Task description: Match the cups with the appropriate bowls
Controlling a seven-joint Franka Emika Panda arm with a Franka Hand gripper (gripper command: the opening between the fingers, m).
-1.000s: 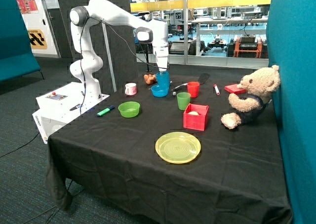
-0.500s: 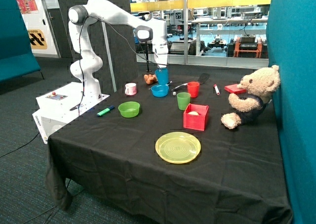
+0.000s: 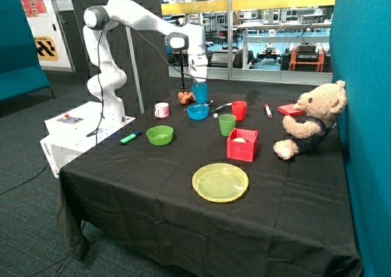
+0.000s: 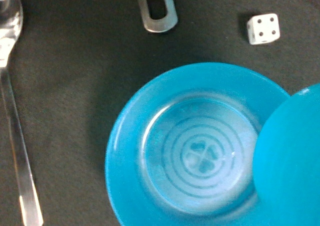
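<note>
The gripper (image 3: 200, 83) hangs above the far side of the table with the blue cup (image 3: 200, 93) clamped between its fingers — the cup is off the cloth, just above the blue bowl (image 3: 197, 111). From the wrist, the blue bowl (image 4: 195, 151) is empty: smooth, glossy plastic, round, with raised concentric rings and a small clover-like mark moulded in its floor. The cup's rounded blue wall (image 4: 292, 161) fills one corner of that view and overlaps the bowl's rim.

The green cup (image 3: 226, 124) stands upright on the black tablecloth (image 3: 153, 185), beside the red square box (image 3: 242, 145), which holds a pale rounded thing I cannot identify. The green bowl (image 3: 159, 134) sits apart from it, nearer the robot's base, and looks empty. So neither cup sits in a bowl yet.

A flat yellow plate (image 3: 220, 181) with ringed ridges lies bare near the front edge. A red cup (image 3: 239, 110) stands behind the green one, and a small pink-white mug (image 3: 161, 110) is beyond the green bowl, with a green marker (image 3: 130, 137) lying close by. Near the blue bowl lie a shiny metal spoon (image 4: 15, 131), a metal handle end with a slot (image 4: 157, 9) and a white die (image 4: 263, 28). A fuzzy teddy bear (image 3: 310, 119) sits at the table's side.
</note>
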